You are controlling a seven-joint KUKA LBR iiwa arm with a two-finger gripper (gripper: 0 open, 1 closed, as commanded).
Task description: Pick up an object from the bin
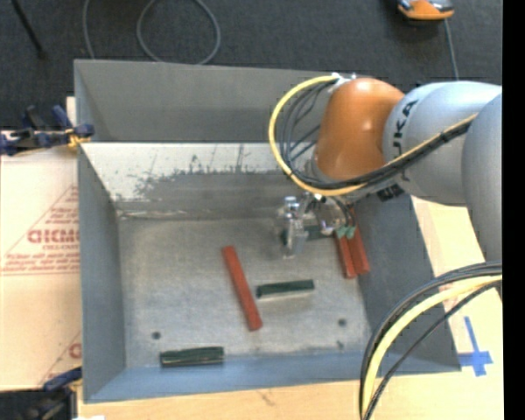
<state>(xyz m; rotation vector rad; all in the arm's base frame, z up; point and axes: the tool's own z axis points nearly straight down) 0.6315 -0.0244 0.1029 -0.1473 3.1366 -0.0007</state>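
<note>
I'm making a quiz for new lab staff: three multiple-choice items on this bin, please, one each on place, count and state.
1. Where is the gripper? A near the far wall, right of centre; B front left corner; C front right corner.
2. How many red sticks are in the bin? A one; B three; C four.
3. The middle red stick is: A upright; B lying flat, slantwise; C leaning on a wall.
1 A: it hangs by the far wall. 2 B: the middle one and the two right sticks. 3 B: its whole length rests on the floor.
</note>
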